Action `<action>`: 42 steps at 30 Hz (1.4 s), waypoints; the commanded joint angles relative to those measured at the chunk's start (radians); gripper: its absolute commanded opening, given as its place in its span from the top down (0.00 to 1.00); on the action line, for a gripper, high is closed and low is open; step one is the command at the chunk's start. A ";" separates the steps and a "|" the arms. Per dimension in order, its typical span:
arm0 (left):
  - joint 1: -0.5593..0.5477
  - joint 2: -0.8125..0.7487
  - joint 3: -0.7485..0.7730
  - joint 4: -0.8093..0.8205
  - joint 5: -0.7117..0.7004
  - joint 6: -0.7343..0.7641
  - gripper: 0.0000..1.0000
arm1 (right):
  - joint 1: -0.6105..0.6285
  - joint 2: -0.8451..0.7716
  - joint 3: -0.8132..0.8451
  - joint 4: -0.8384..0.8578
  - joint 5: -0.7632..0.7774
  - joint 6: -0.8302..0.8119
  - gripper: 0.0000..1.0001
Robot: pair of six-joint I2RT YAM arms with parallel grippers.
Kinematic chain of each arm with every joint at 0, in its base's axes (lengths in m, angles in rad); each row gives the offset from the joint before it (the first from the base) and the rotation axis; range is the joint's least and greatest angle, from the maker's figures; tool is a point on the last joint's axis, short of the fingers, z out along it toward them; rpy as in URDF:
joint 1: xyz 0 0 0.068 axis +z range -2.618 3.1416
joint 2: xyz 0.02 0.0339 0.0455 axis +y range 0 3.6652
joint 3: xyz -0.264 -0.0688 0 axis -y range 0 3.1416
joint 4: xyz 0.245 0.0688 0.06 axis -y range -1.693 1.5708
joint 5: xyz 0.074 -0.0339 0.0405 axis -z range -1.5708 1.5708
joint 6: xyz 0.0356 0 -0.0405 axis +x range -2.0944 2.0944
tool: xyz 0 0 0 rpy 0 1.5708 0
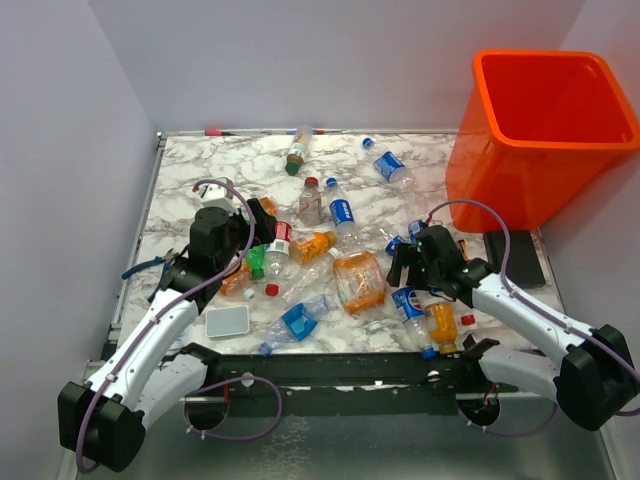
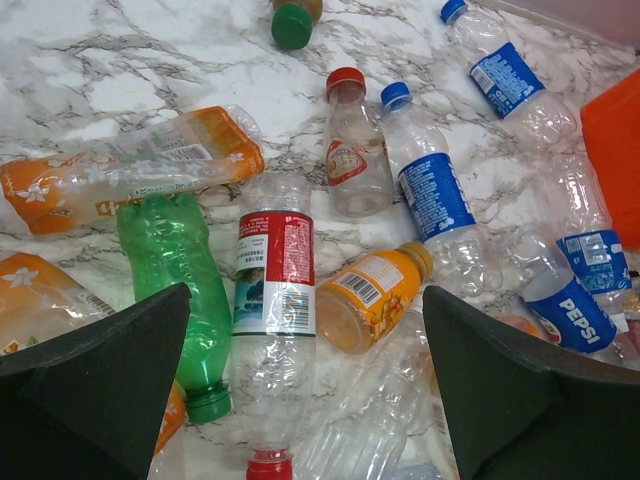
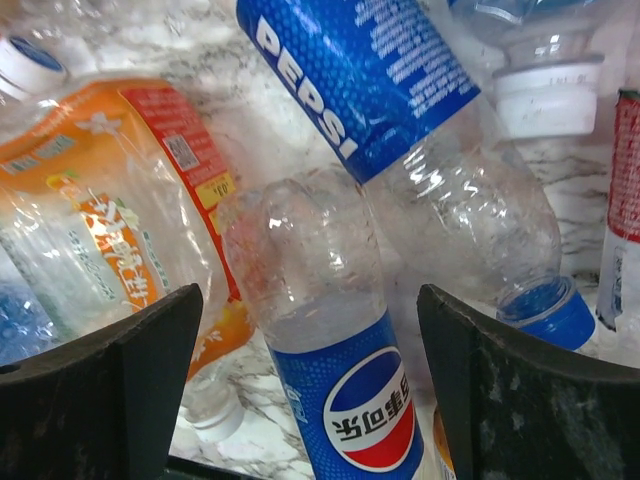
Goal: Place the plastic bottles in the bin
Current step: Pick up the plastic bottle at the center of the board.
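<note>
- The job looks to be at its start: the plastic bottles (image 1: 341, 213) lie scattered over the marble table (image 1: 200, 160), and no bottle shows inside the bin (image 1: 510, 170).
- The right gripper (image 3: 308, 305) hangs low over the pile with its fingers spread. A small Pepsi bottle (image 3: 345, 400) lies between them, its rounded base pointing away from the wrist, and neither finger touches it.
- Just beyond that bottle, a larger Pepsi bottle (image 3: 400, 110) lies slantwise and seems to rest on its far end. A crushed orange-labelled bottle (image 3: 110, 200) presses in at the left finger.
- The step in hand, as I judge it, is the grasp on the small Pepsi bottle — the fingers bracket it but have no hold.
- The next move calls for closing squarely on the label, then lifting clear of both neighbours so neither is dragged along.
- The bin stands ahead of the right gripper and off to its right, well apart, so a high carry over its rim follows.
- The left gripper (image 2: 305, 300) hovers spread wide and holds nothing. A red-labelled clear bottle (image 2: 275, 280) lies between its fingers, with a green bottle (image 2: 175, 270) just beside the left one.
</note>
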 commanded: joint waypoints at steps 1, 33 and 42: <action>-0.005 -0.005 -0.005 0.022 0.047 -0.002 0.01 | 0.024 0.033 0.021 -0.092 -0.038 0.006 0.09; -0.014 -0.005 0.007 0.351 0.585 -0.229 0.01 | 0.045 -0.190 0.288 0.224 -0.317 0.031 0.64; -0.113 -0.018 -0.001 0.539 0.792 -0.272 0.01 | 0.045 -0.123 0.237 0.669 -0.403 0.229 0.64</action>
